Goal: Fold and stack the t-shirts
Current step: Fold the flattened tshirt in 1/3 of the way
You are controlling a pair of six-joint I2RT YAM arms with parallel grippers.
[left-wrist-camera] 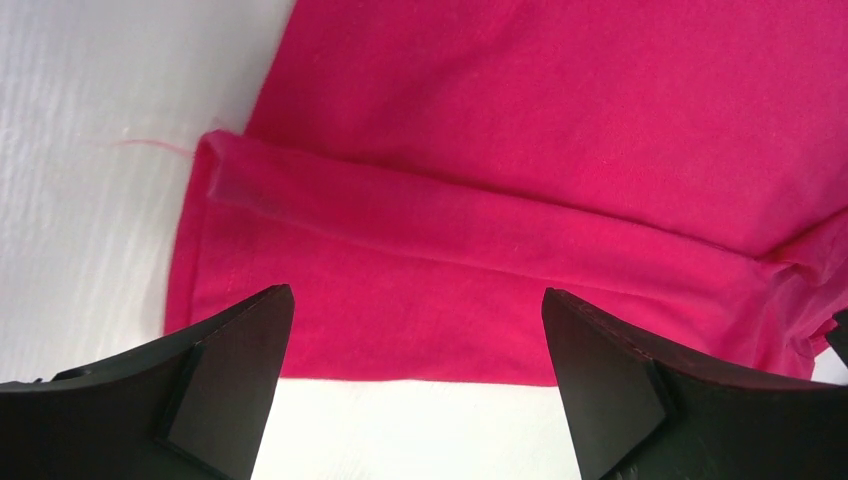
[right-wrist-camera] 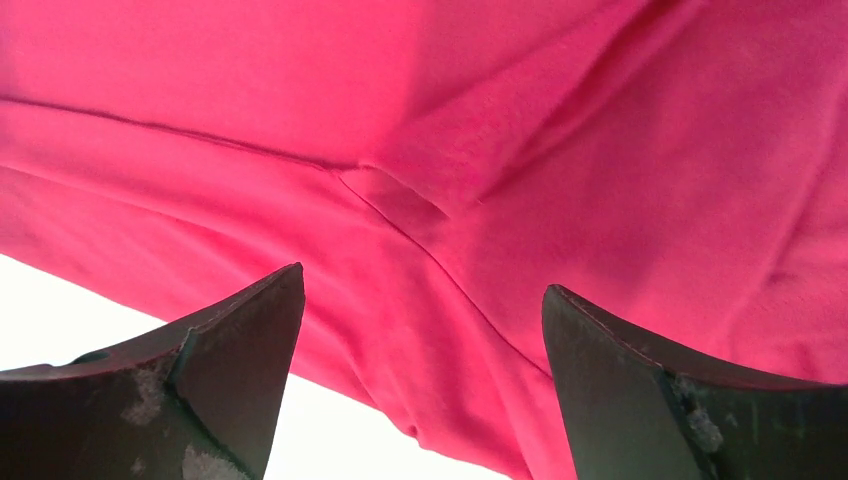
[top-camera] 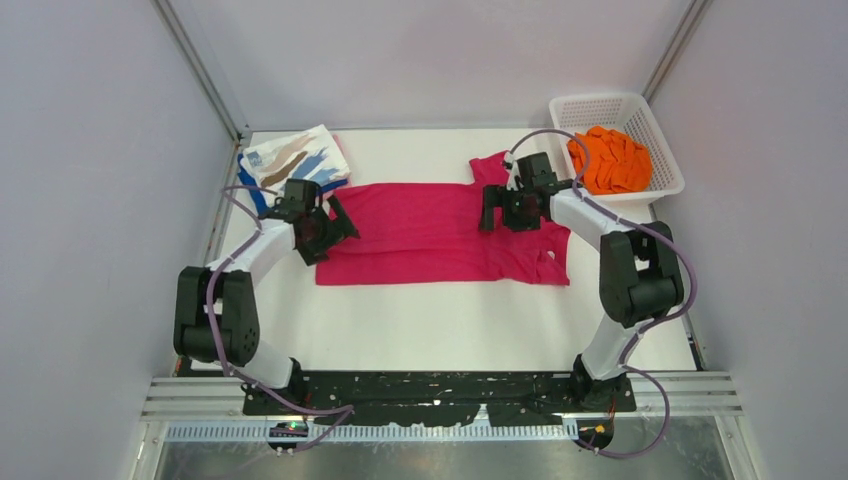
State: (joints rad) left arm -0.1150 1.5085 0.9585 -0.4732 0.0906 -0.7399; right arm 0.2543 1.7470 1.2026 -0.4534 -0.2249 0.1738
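Across the middle of the overhead view, a magenta t-shirt [top-camera: 430,235] lies flat on the white table [top-camera: 450,320] as a long band running left to right. One sleeve pokes out toward the top at its right end. The left gripper [top-camera: 335,228] hovers over the shirt's left end and the right gripper [top-camera: 490,210] over its right end. At upper left sits a folded white streaked t-shirt [top-camera: 297,160] on top of a blue t-shirt [top-camera: 252,190]. At upper right, an orange t-shirt [top-camera: 608,158] is bunched inside a white lattice basket [top-camera: 600,100].

From the left wrist view, the left gripper [left-wrist-camera: 416,292] has its two dark fingers spread wide at the bottom corners of the frame, holding nothing. Magenta cloth [left-wrist-camera: 560,100] fills the centre and right, with a raised fold [left-wrist-camera: 450,215] running diagonally across it. Bare table shows at the left and along the bottom.

From the right wrist view, the right gripper [right-wrist-camera: 423,280] is likewise spread wide and empty. Magenta cloth [right-wrist-camera: 250,80] fills nearly the whole frame, crossed by a seam, with a wedge of table at lower left.

The step in hand appears to be folding the magenta shirt, with one lengthwise fold laid and both ends let go. The next move likely calls for each gripper to pinch a fresh edge, tuck in the loose sleeve, fold the band shorter, then carry it to the pile at upper left.
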